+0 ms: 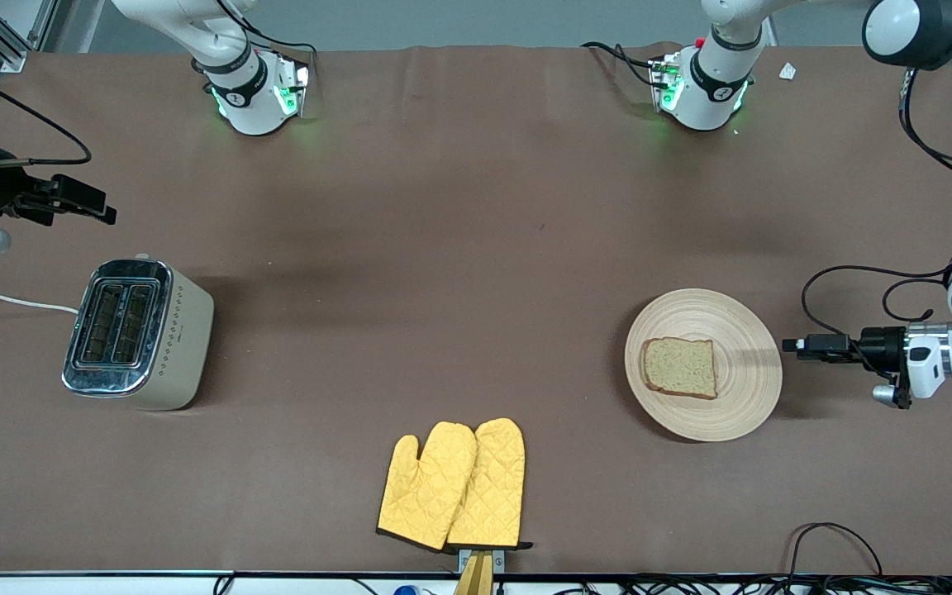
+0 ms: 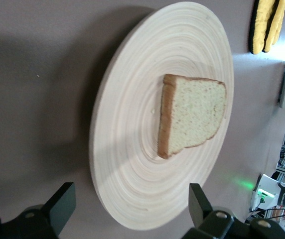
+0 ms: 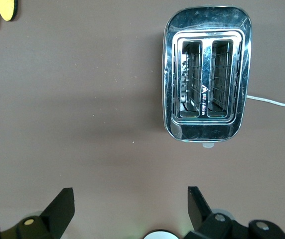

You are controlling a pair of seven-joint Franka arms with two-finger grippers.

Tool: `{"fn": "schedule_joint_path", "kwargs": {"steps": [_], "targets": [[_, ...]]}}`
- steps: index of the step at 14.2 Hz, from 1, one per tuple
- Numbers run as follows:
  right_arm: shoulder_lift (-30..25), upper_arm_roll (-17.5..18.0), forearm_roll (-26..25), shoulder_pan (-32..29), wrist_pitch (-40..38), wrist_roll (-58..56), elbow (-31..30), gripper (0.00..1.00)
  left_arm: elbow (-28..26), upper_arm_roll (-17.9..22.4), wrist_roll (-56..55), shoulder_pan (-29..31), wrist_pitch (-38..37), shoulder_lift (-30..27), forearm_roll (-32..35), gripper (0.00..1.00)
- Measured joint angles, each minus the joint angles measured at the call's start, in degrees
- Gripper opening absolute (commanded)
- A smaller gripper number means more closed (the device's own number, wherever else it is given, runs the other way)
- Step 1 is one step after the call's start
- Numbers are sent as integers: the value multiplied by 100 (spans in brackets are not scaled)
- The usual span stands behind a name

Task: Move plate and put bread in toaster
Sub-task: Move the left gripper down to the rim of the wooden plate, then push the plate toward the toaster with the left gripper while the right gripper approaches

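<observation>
The round wooden plate (image 1: 744,335) lies on the table toward the left arm's end, with the bread (image 1: 680,367) flat on it. My left gripper (image 1: 798,345) is open and empty, low beside the plate's rim on the left arm's side. In the left wrist view the plate (image 2: 132,149) and the bread (image 2: 192,119) fill the frame, and the rim lies between the spread fingers of that gripper (image 2: 131,201). The beige toaster (image 1: 137,333) stands toward the right arm's end, slots empty. My right gripper (image 1: 83,204) is open and empty over the table beside the toaster (image 3: 207,74).
A pair of yellow oven mitts (image 1: 455,483) lies near the table's front edge, midway between toaster and plate. The toaster's white cord (image 1: 5,302) runs off the right arm's end. Black cables (image 1: 831,545) loop at the front edge near the left arm's end.
</observation>
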Motion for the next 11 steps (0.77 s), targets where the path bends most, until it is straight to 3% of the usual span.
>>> {"fn": "schedule_joint_path", "kwargs": {"steps": [3,4,8,11], "targets": [[0,0,0,0,-1,0,-8,100,31,-8,140,5,74,188,-88,96],[0,0,0,0,-1,0,-9,100,36,-11,143,5,75,214,-114,88],[0,0,0,0,-1,0,-12,100,41,-26,359,4,74,275,-262,39],[0,0,0,0,-2,-1,-13,100,42,-29,554,4,79,390,-328,13]]}}
